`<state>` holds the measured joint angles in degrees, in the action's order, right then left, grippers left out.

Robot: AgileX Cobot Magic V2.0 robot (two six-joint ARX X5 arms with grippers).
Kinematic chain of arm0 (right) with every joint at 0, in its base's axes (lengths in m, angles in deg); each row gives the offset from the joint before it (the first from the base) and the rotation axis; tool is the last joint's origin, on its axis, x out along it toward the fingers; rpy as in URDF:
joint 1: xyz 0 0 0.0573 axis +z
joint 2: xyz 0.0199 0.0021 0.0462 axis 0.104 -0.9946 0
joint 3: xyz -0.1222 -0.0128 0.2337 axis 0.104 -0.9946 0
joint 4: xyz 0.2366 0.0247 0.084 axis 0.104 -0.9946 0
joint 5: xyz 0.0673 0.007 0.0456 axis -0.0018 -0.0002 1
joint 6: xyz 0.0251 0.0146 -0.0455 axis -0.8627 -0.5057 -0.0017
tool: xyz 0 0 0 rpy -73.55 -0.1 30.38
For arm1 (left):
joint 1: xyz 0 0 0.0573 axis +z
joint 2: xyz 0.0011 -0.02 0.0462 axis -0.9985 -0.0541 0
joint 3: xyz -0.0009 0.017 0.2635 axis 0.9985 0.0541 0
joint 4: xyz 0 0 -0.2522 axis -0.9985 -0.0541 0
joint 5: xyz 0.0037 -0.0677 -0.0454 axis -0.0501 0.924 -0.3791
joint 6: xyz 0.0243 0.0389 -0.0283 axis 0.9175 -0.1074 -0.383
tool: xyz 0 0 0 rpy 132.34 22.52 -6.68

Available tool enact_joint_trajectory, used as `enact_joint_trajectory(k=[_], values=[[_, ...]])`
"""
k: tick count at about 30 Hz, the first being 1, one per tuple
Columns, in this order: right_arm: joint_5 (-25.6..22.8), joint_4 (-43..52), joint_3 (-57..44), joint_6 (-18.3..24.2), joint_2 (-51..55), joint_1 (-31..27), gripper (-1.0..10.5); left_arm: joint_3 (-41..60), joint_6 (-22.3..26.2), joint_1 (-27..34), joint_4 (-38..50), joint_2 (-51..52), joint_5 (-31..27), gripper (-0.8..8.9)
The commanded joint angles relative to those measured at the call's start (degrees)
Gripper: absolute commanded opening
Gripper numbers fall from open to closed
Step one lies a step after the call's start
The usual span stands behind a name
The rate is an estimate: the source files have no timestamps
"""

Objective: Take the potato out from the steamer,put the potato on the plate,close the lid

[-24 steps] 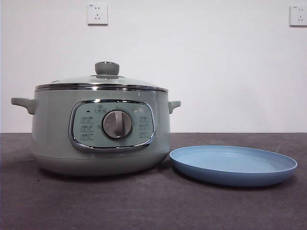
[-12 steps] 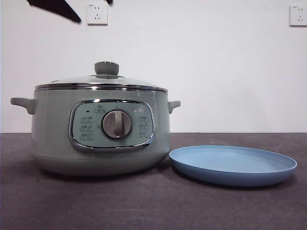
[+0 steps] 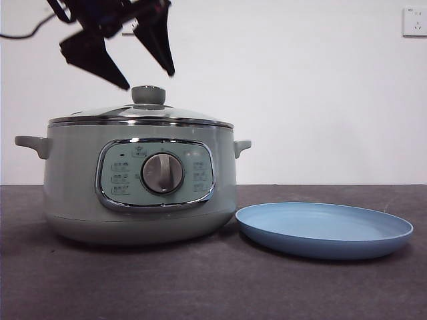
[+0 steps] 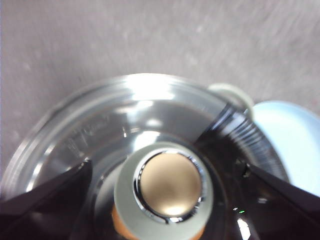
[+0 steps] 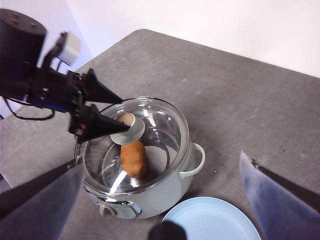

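The pale-green steamer (image 3: 73, 193) stands at the left of the table with its glass lid (image 3: 100, 113) on. My left gripper (image 3: 149, 80) hangs open just above the lid's knob (image 3: 148, 95), one jaw on each side and not touching it. The left wrist view looks straight down on the knob (image 4: 170, 187) between the open jaws. The potato (image 5: 134, 157) lies inside the steamer (image 5: 150, 190), seen through the lid (image 5: 160, 125). The light-blue plate (image 3: 325, 230) sits bare to the steamer's right. My right gripper (image 5: 161, 160) is open, high above the table.
The steamer's side handles (image 3: 30, 145) stick out left and right. The plate's rim (image 5: 210, 220) nearly touches the steamer's base. Dark grey tabletop (image 3: 213, 287) runs in front of both, with a white wall and sockets (image 3: 135, 25) behind.
My left gripper has come down from the top left corner of the front view to just above the lid's knob. Steamer, lid and plate have not moved.
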<state>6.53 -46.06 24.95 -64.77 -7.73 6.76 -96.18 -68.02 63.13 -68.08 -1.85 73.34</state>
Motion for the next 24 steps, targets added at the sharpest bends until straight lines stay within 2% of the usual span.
enact_joint_trajectory(k=[1, 6, 9, 11, 12, 24], values=[[-0.02, 0.15, 0.26, -0.33, -0.09, 0.09, 6.6, -0.15, 0.70, -0.20, 0.31, -2.19, -0.31, 4.75], [-0.04, 0.15, 0.26, -0.35, -0.09, 0.09, 6.6, -0.15, 0.68, -0.24, -0.20, -4.11, -0.35, 4.36], [-0.04, 0.13, 0.26, -0.35, -0.09, 0.09, 6.6, -0.15, 0.70, -0.24, -0.76, -4.24, -0.31, 1.99], [-0.04, 0.15, 0.26, -0.35, -0.09, 0.09, 6.6, -0.15, 1.18, -0.24, -0.68, -4.24, -0.28, 0.08], [-0.04, 0.13, 0.26, -0.35, -0.09, 0.09, 6.6, -0.15, 1.46, -0.24, -0.63, -4.24, -0.28, -0.18], [0.22, 0.11, 0.26, -0.90, -0.09, 0.09, 6.6, -1.81, 1.53, -0.24, -1.11, -4.09, -0.22, -0.08]])
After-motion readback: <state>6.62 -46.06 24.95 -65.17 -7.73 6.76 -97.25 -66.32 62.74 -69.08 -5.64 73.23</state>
